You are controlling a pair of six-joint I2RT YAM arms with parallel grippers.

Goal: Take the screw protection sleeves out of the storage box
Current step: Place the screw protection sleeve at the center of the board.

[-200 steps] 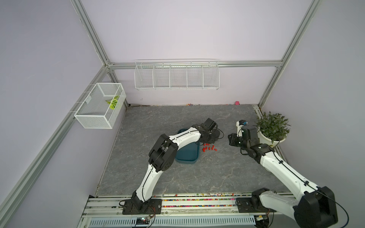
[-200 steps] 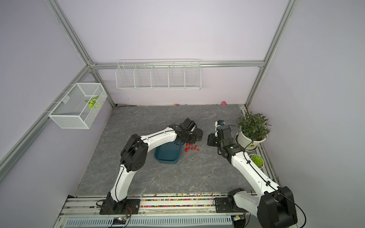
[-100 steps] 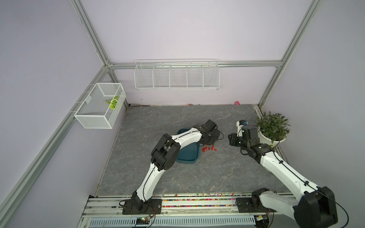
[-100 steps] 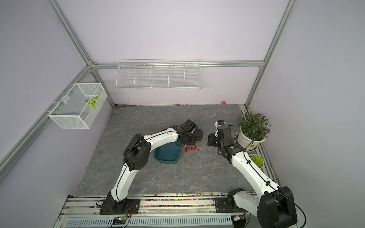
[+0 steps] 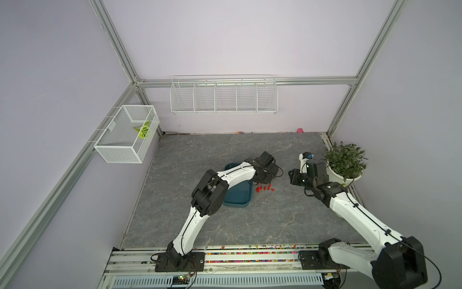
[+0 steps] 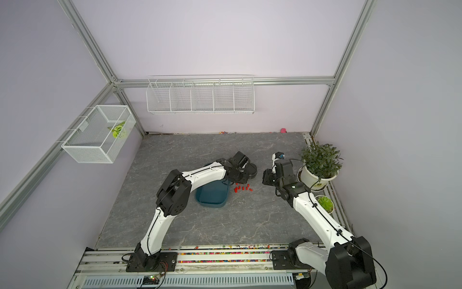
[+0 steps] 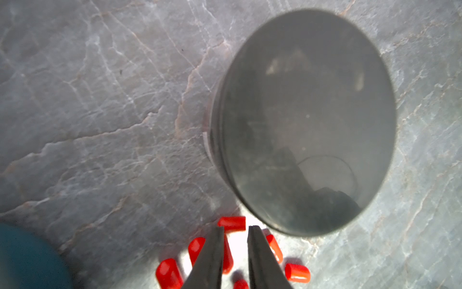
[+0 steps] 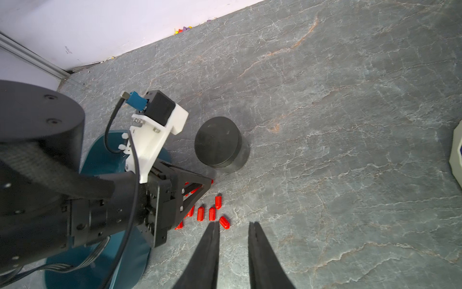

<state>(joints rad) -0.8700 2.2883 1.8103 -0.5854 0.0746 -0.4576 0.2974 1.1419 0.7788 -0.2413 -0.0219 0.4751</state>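
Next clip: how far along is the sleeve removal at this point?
Done: the red screw protection sleeves lie clustered on the table beside the storage box. In hand: nothing; the left gripper hangs over the cluster, jaws slightly apart and empty; the right gripper is open and empty nearby. Left: the box's visible floor shows no red, but the left arm hides part, so some may remain.

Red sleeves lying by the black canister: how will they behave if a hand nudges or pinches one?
Probably roll: the screw protection sleeves are short cylinders lying sideways on the smooth table. Likely light, each smaller than a finger of the left hand, so a nudge may scatter them. Their glossy skin suggests a pinch could slip.
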